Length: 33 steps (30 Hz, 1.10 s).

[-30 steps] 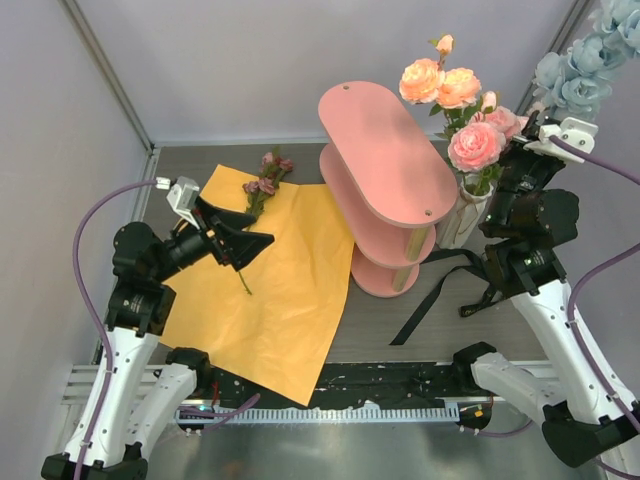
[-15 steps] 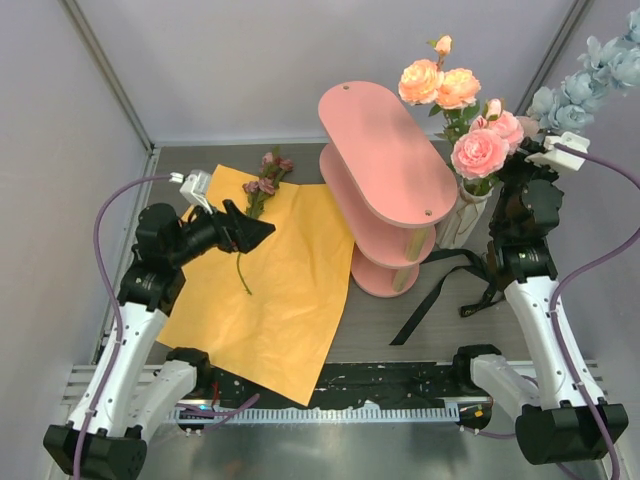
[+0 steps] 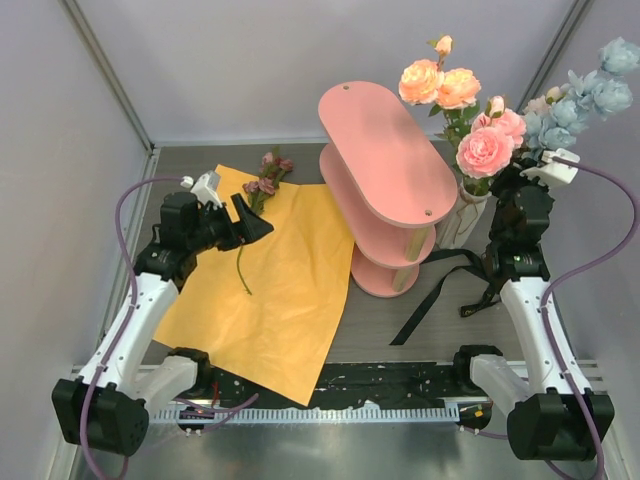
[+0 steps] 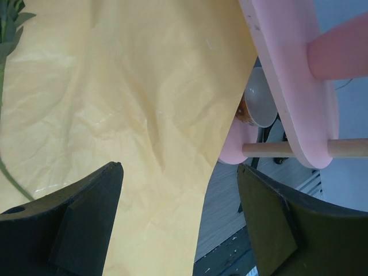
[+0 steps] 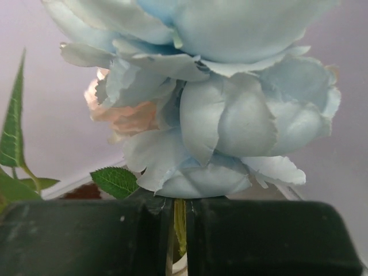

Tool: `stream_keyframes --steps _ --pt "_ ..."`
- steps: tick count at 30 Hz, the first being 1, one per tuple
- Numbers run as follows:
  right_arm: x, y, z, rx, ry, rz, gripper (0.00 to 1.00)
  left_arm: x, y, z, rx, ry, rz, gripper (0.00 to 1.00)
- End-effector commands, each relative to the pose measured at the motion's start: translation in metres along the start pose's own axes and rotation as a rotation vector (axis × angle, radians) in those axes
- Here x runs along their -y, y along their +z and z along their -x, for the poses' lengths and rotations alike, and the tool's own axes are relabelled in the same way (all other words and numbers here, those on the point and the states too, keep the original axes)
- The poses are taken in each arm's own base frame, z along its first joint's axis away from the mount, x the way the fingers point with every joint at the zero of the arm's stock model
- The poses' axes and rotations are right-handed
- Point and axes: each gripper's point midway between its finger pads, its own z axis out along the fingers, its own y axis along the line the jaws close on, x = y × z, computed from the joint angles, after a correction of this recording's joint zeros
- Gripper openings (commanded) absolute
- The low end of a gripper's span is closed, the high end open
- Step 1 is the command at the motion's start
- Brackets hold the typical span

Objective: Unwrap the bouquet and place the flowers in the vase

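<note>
shelf (image 3: 385,150) 1 | vase (image 3: 460,224) 1 | paper (image 3: 290,290) 1 | ribbon (image 3: 430,300) 1

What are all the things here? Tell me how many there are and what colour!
paper sheet: one, orange, spread flat on the left of the table
small flower stem: one, mauve-red blooms, lying across the paper's far edge
shelf: one, pink, three tiers, middle of the table
vase: one, cream-white, just right of the shelf
roses: several, peach and pink, standing in the vase
blue flowers: one cluster, pale blue, raised at the far right
ribbon: one, black, loose on the table in front of the vase
left gripper: one, black, open, over the paper
right gripper: one, black, shut on the blue flowers' stem
</note>
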Motion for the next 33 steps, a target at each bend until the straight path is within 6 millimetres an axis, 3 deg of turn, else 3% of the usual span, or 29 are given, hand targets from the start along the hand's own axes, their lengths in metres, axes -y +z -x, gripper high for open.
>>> stream_keyframes --steps 1,5,6,8,9,10,13,18,20,24,28,33 --pt "-0.004 -0.001 -0.011 -0.024 0.048 0.021 0.03 0.005 -0.002 0.021 0.047 0.005 0.027 0.84" --pt "0.001 -0.008 -0.023 -0.091 0.058 0.0 0.15 -0.013 0.006 0.023 0.029 -0.013 0.099 0.85" --pt "0.0 -0.012 -0.019 -0.09 0.086 0.001 0.27 -0.016 0.007 0.024 0.024 -0.011 0.112 0.86" --pt "0.007 -0.02 -0.027 -0.144 0.095 -0.033 0.42 -0.023 0.008 0.027 0.016 -0.015 0.147 0.87" --pt "0.008 -0.023 -0.017 -0.133 0.12 -0.047 0.54 -0.03 0.012 0.031 0.014 -0.019 0.173 0.88" --pt "0.016 -0.033 -0.036 -0.225 0.129 -0.096 0.56 -0.034 0.013 0.033 0.008 -0.017 0.19 0.88" --pt "0.028 -0.049 -0.041 -0.321 0.14 -0.173 0.65 -0.055 0.021 0.037 -0.021 -0.041 0.275 0.88" --pt "0.034 -0.081 -0.039 -0.457 0.118 -0.2 0.7 -0.082 0.043 0.039 -0.127 -0.069 0.35 0.85" --pt "0.031 -0.092 -0.037 -0.496 0.132 -0.18 0.7 -0.095 0.056 0.029 -0.195 -0.087 0.371 0.82" --pt "0.041 -0.127 -0.05 -0.61 0.116 -0.193 0.72 -0.106 0.075 0.029 -0.235 -0.107 0.385 0.77" --pt "0.031 -0.163 -0.068 -0.751 0.151 -0.113 0.72 -0.117 0.089 0.022 -0.285 -0.121 0.394 0.73" --pt "0.04 -0.212 -0.089 -0.917 0.064 -0.061 0.72 -0.13 0.088 0.026 -0.308 -0.049 0.455 0.75"
